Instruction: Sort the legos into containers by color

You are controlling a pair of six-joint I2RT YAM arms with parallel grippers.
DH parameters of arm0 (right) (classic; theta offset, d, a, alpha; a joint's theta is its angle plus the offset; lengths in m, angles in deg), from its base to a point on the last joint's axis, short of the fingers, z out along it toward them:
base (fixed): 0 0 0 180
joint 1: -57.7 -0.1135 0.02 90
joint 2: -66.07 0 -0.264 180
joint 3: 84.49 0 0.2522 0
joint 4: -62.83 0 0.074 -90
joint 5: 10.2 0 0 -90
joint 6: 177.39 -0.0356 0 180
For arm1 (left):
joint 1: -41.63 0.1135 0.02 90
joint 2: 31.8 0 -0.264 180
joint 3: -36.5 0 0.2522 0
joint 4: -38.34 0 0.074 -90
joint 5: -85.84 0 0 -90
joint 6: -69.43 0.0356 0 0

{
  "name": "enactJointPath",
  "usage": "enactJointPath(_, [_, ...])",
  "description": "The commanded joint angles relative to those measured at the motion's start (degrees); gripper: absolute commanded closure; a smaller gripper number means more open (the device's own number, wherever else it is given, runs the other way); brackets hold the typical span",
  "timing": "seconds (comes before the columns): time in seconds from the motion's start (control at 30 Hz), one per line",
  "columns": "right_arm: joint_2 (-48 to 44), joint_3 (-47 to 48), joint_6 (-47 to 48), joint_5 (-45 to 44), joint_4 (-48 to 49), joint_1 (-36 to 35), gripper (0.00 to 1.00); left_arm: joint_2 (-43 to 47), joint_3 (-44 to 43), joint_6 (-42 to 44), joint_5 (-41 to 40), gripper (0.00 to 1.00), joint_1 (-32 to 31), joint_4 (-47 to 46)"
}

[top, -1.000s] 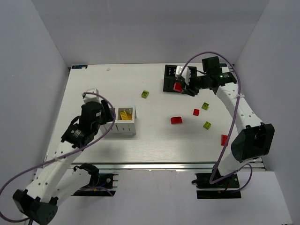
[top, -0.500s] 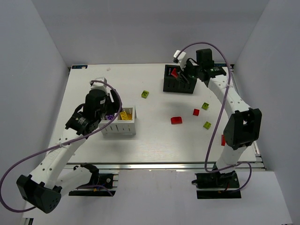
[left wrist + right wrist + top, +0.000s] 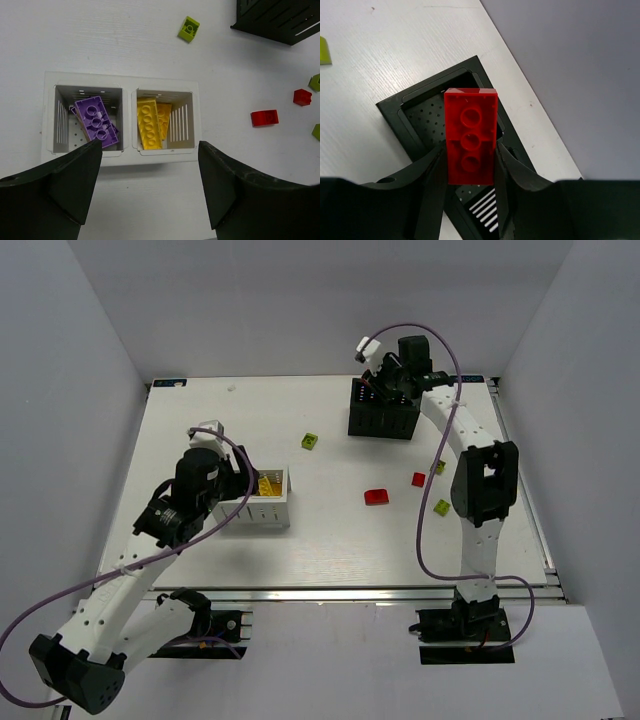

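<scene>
Two boxes on the table (image 3: 330,540). Your right gripper (image 3: 470,172) is clamped on a red brick (image 3: 471,135), hollow underside facing the wrist cam, and it's held right over the black box (image 3: 400,107) at the far edge. Can't tell whether the brick touches the box.

Your left gripper (image 3: 149,165) has its jaws spread wide with nothing between them, and it hangs above the white box (image 3: 127,122). In that wrist view, purple bricks (image 3: 95,122) sit in the left compartment and yellow bricks (image 3: 149,122) in the right.

Loose on the table are a lime brick (image 3: 188,28) between the boxes, a flat red brick (image 3: 264,117), a small red brick (image 3: 302,96) and two more lime bricks (image 3: 441,507) near your right arm.
</scene>
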Motion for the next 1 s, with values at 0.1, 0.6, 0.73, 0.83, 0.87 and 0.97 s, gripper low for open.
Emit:
enactJointPath(0.1, [2.89, 4.12, -5.21, 3.16, 4.41, 1.00, 0.88, 2.03, -0.48, 0.83, 5.55, 0.10, -0.33, -1.91])
enactJointPath(0.6, [4.82, 4.55, -11.10, 9.57, 4.67, 1.79, 0.40, -7.46, -0.40, -1.79, 30.52, 0.06, -0.85, -15.80])
enactJointPath(0.73, [3.42, 4.64, -12.86, 10.63, 4.67, 2.23, 0.40, -10.44, -1.62, -2.85, 31.93, 0.07, -2.08, -18.79])
enactJointPath(0.83, [-1.04, 2.28, -17.94, 13.35, 5.89, 3.45, 0.53, -14.83, -3.64, -3.64, 32.72, 0.13, -4.80, -21.33])
enactJointPath(0.87, [-2.89, 0.97, -20.57, 14.83, 6.60, 3.81, 0.62, -16.41, -4.52, -3.81, 32.99, 0.21, -5.59, -21.69])
enactJointPath(0.97, [-12.12, -9.38, -33.13, 25.10, 12.12, 8.54, 0.96, -24.49, -7.85, -2.25, 33.52, 0.56, -9.90, -23.98])
